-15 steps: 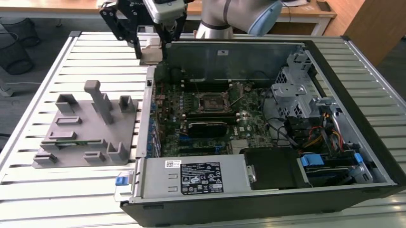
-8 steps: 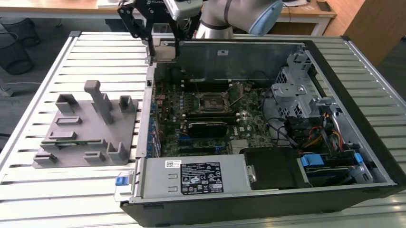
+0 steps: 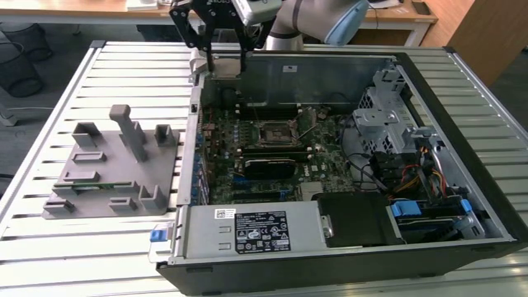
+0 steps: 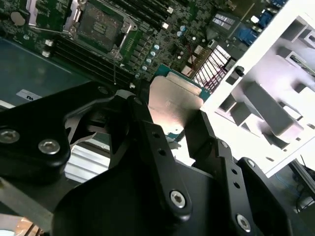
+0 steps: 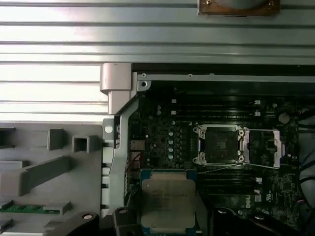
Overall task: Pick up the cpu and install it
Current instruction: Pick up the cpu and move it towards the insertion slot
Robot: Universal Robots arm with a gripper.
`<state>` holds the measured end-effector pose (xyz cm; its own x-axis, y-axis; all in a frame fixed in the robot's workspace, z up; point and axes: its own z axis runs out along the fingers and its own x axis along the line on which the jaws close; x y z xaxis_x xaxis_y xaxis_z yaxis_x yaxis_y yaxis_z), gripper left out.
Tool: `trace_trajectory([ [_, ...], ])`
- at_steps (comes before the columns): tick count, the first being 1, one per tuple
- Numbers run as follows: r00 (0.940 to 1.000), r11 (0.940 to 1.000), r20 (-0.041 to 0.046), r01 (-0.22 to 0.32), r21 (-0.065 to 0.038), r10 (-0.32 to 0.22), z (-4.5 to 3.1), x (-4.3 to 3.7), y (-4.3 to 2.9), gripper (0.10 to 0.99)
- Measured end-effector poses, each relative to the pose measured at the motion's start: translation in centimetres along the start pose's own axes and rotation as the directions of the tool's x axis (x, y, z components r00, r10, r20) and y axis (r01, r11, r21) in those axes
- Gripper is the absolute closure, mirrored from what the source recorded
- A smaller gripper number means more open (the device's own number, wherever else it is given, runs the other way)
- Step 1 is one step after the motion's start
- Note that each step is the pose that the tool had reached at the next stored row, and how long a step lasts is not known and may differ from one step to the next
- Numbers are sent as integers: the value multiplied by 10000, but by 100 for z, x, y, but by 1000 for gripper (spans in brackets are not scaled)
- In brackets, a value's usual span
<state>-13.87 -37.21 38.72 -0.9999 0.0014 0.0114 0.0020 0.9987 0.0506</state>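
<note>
Chip handling first. In the exterior view my black gripper (image 3: 224, 69) hangs above an edge of the open black computer case (image 3: 347, 275), closed on the small silvery square cpu (image 3: 226, 64). The print on the white label (image 3: 262, 232) is too small to read. In the second wrist view my fingers (image 4: 147, 135) pinch the cpu's thin opposite edges. I judge it light, stiff, smooth and fragile underneath, so I take it by the edges only. In the first wrist view the cpu is apart from the dark metal-framed socket (image 5: 220, 144), and the marks on its lid are unreadable.

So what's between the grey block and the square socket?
In the exterior view, the case's side wall and a strip of motherboard lie between the grey block and the socket.
</note>
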Motion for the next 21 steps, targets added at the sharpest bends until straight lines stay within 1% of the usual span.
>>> trace_trajectory([
  [6, 10000, 10000, 0, 1, -13, -1, 3, -183, 12, 553],
  [11, 10000, 10000, 0, 2, -17, -2, 4, -370, 15, 553],
  [14, 10000, 10000, 0, 0, -17, 0, 5, -455, 19, 553],
  [18, 10000, 10000, 0, 0, -17, 0, 7, -605, 49, 553],
  [21, 10000, 10000, 1, 2, -17, -2, 8, -699, 65, 553],
])
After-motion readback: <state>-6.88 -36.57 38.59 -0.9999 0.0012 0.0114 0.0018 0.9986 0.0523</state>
